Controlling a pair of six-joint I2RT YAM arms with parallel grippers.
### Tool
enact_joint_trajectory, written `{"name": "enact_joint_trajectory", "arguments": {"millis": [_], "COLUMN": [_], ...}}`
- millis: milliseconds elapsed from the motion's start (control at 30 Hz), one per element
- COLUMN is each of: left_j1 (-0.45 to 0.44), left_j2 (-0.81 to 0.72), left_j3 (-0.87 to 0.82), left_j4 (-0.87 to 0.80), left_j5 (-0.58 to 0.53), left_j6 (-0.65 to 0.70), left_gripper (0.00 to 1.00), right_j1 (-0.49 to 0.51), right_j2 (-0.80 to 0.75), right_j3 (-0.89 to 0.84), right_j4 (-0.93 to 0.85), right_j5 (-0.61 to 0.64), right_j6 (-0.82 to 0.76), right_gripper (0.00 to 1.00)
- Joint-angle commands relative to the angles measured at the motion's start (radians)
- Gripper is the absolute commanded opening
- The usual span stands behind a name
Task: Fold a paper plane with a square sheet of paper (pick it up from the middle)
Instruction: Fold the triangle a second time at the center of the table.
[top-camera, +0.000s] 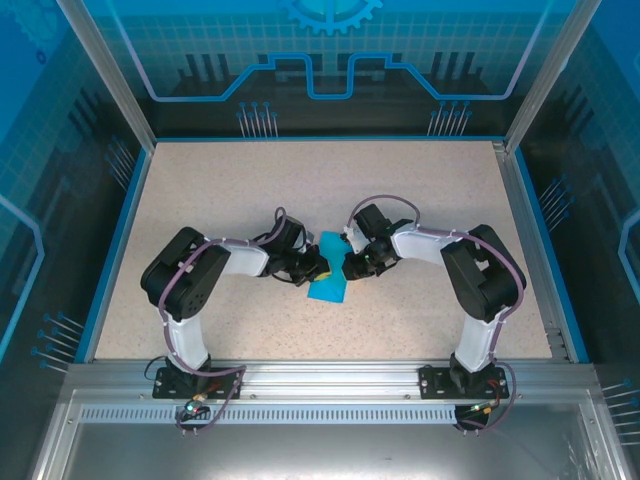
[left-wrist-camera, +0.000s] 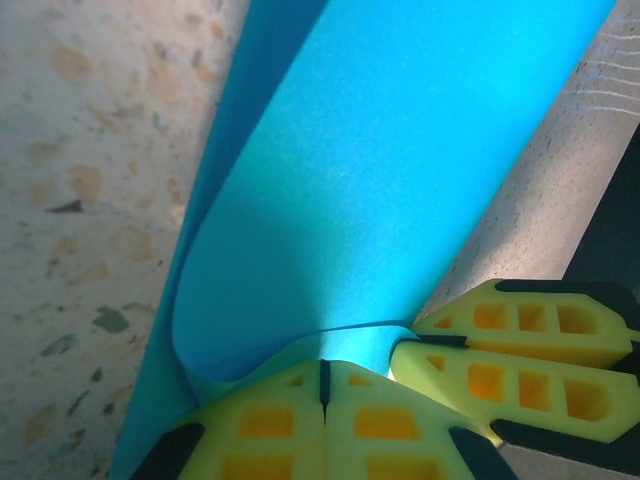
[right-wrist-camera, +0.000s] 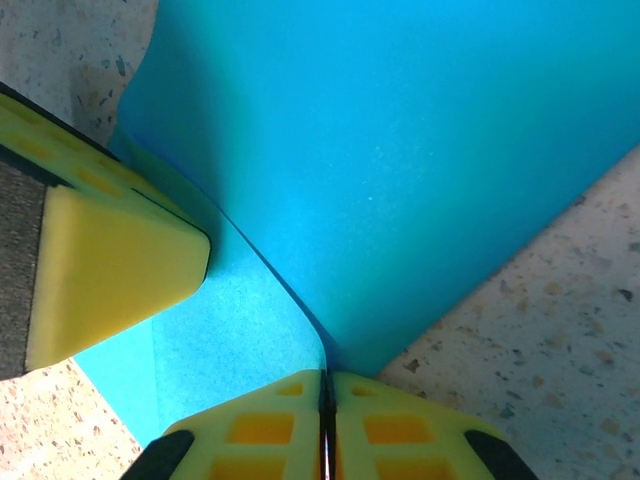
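**A:** Where is the square sheet of paper (top-camera: 327, 291), and which way does it run?

**B:** It is mid-table (top-camera: 250, 200), between the two wrists. From overhead its long axis goes roughly from 6 o'clock to 12 o'clock. The near end is a wider flap lying on the surface, and the far end is a smaller patch. I can't make out a definite nose.

**A:** And the fingers?

**B:** The left gripper (top-camera: 312, 268) comes in from 9 o'clock. In its wrist view the yellow pads are pressed together, with the paper's curled edge running down into the seam. The right gripper (top-camera: 352, 262) comes in from 3 o'clock. It is slightly open and opening, with a fold of the sheet lying in its seam.

**A:** Is the paper flat?

**B:** No. In the left wrist view it runs as a band from 7 o'clock to 1 o'clock and rolls over in a soft loop, not a pressed crease.

**A:** What's hard to see?

**B:** From above, both grippers cover the sheet's middle, so its full outline is hidden. In the wrist views its corners are cut off at the frame edges.
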Motion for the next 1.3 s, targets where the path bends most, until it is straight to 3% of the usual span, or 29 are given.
{"name": "enact_joint_trajectory", "arguments": {"millis": [0, 167, 233, 433, 600, 767, 1267], "left_j1": [0.001, 0.001, 0.001, 0.002, 0.0, 0.001, 0.0], "left_j2": [0.031, 0.031, 0.029, 0.027, 0.019, 0.022, 0.028], "left_j3": [-0.032, -0.034, -0.032, -0.028, -0.024, -0.019, -0.015], "left_j4": [-0.026, -0.03, -0.043, -0.046, -0.052, -0.052, -0.052], "left_j5": [-0.038, -0.042, -0.049, -0.048, -0.047, -0.045, -0.035], "left_j6": [0.03, 0.035, 0.043, 0.049, 0.05, 0.05, 0.052], "left_gripper": [0.0, 0.0, 0.0, 0.0, 0.0, 0.0, 0.0], "right_j1": [0.001, 0.0, -0.001, 0.006, 0.082, 0.165, 0.179], "right_j2": [0.027, -0.034, -0.08, -0.206, -0.24, -0.212, -0.067], "right_j3": [0.02, 0.035, 0.027, -0.026, -0.078, -0.098, -0.053], "right_j4": [-0.016, -0.041, -0.053, -0.063, 0.016, 0.071, 0.106], "right_j5": [-0.001, 0.005, 0.03, 0.022, -0.127, -0.12, -0.083], "right_j6": [0.015, 0.04, 0.06, 0.142, 0.222, 0.314, 0.374], "right_gripper": [0.13, 0.2, 0.29, 0.35, 0.2, 0.11, 0.1]}}
